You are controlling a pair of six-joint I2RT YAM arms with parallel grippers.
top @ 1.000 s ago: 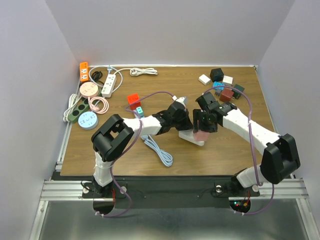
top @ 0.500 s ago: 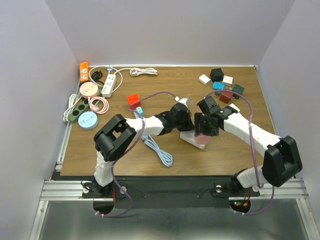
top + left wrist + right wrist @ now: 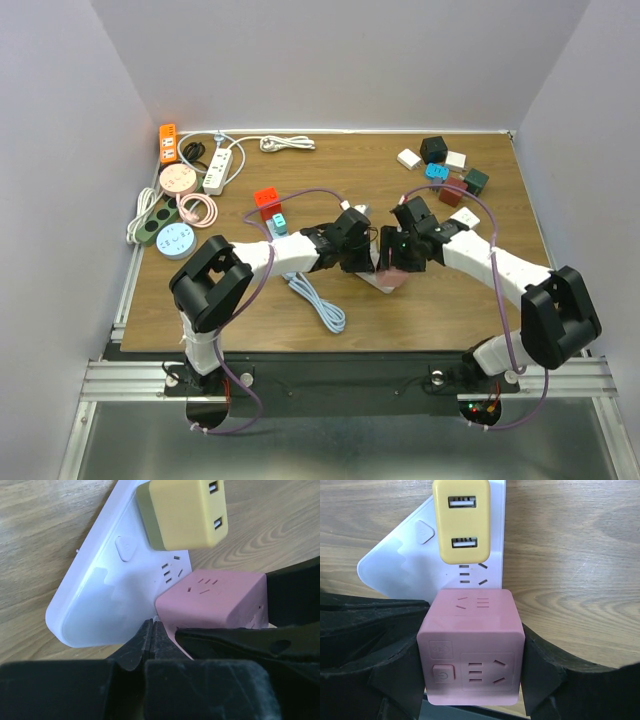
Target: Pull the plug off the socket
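A white power strip lies at mid-table, also in the left wrist view and the right wrist view. A yellow USB adapter is plugged into its far part, also in the left wrist view. A pink cube plug stands on its near part, also seen from above and in the left wrist view. My right gripper is shut on the pink cube from both sides. My left gripper is shut, its tips on the strip beside the cube.
Several coloured cube plugs lie at the back right. Power strips and round sockets crowd the back left. A red cube and a light blue cable lie left of the strip. Walls enclose the table.
Both grippers and the strip have shifted slightly left. The left arm's elbow swung down and left. The right gripper stays shut on the pink cube.
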